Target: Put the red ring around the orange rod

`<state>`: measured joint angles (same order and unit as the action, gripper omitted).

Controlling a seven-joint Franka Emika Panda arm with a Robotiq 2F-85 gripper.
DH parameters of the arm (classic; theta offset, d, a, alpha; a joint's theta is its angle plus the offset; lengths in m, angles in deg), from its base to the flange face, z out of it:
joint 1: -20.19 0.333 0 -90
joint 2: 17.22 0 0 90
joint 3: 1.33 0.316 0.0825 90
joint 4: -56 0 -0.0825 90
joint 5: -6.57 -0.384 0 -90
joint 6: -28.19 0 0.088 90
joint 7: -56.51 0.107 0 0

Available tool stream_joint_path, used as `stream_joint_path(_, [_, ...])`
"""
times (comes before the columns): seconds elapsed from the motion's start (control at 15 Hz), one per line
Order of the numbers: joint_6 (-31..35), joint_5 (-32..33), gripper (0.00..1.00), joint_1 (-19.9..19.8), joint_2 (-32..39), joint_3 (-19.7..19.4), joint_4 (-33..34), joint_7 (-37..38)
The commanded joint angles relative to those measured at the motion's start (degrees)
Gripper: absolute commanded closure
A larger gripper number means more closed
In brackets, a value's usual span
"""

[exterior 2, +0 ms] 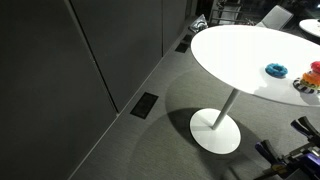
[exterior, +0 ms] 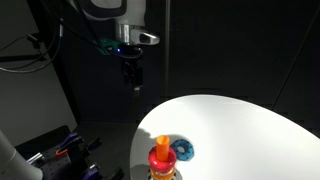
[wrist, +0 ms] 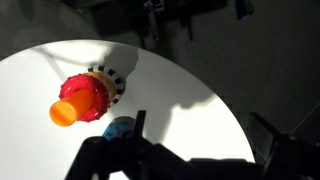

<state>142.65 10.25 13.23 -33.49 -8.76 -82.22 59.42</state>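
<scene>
White round table on single pedestal, disc foot on grey floor. Blue ring flat on tabletop. Red ring near it, cropped by frame edge. Dark floor hatch beside wall panels.

An exterior view's edge cuts the red ring. The dark gripper is unreadable, and in the wrist view it half hides the blue ring.

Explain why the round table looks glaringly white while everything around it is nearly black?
In an exterior view the table is overexposed, and the gripper nearly vanishes against the dark background; in an exterior view the light is more even, with the table's soft shadow on the floor; in the wrist view the red ring looks vivid, the foreground a dark blur.
</scene>
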Motion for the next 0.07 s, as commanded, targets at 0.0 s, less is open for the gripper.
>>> stream_joint_path(0.0, [-0.1,-0.1,0.0,-0.3,0.0,0.3,0.1,-0.1])
